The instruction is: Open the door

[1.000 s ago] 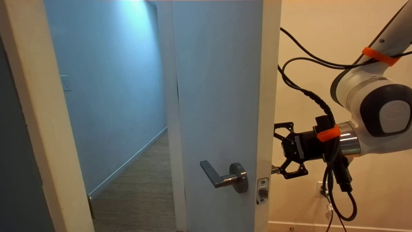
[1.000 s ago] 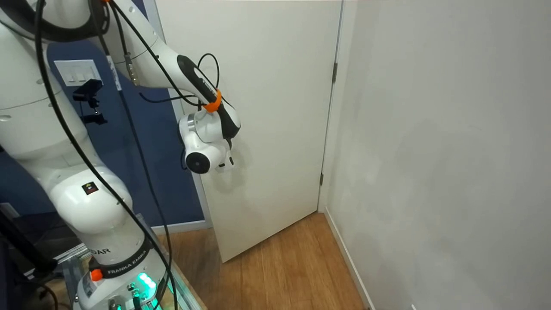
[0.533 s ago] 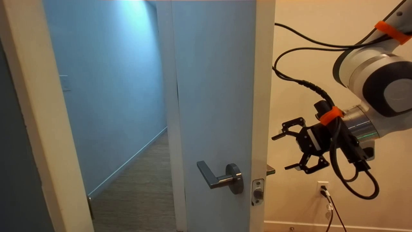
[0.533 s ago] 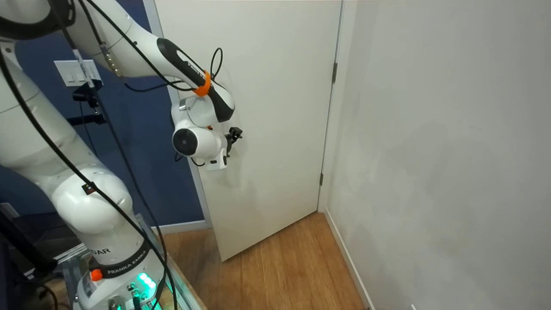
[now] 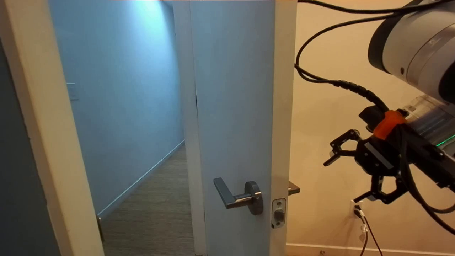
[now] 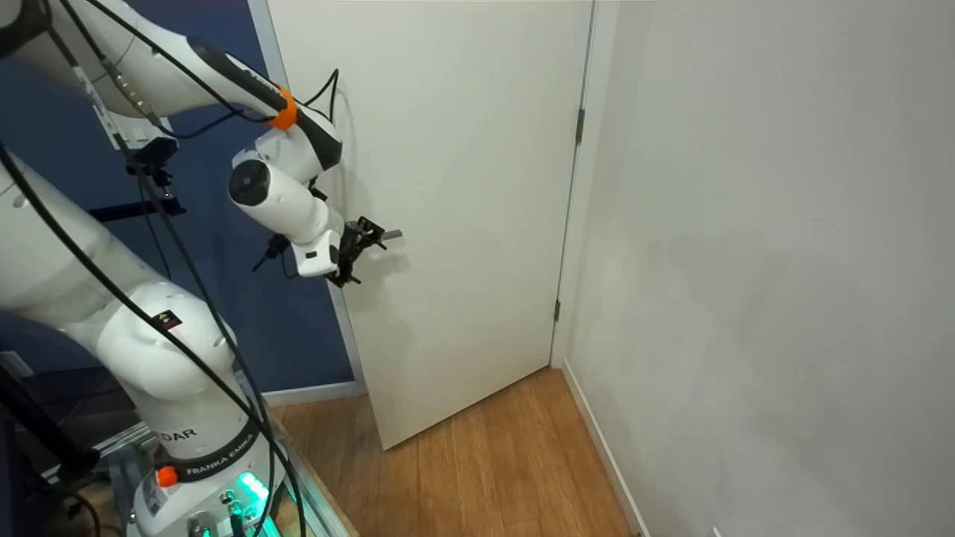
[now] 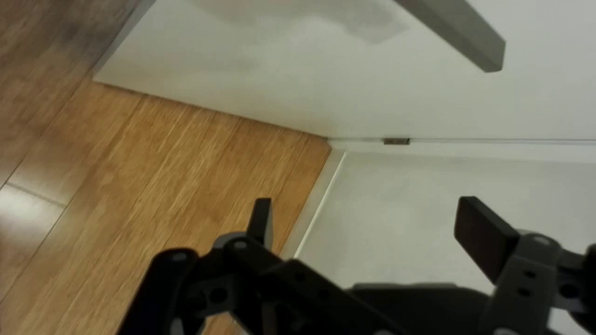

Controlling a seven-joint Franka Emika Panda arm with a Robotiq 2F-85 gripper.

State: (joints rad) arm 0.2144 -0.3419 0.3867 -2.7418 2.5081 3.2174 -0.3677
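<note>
gripper [image 5: 341,182] now hangs farther from the door [image 6: 462,186] than a second ago; the door stands slightly nearer its frame [image 5: 53,124]. jaws spread wide, apart from the lever handle [image 7: 456,32]. door ajar above wood floor [image 6: 477,462], hinge side by the white wall [image 6: 761,224], hallway [image 5: 149,202] showing past it.

Robot arm [image 5: 412,39], white, one: at two o'clock from where I stand. Wrist [image 5: 432,117], silver, one: at three, tilted down. Gripper [image 5: 341,182], black, one: at four, fingers [image 5: 331,160] spread wide, pointing toward eight.
</note>
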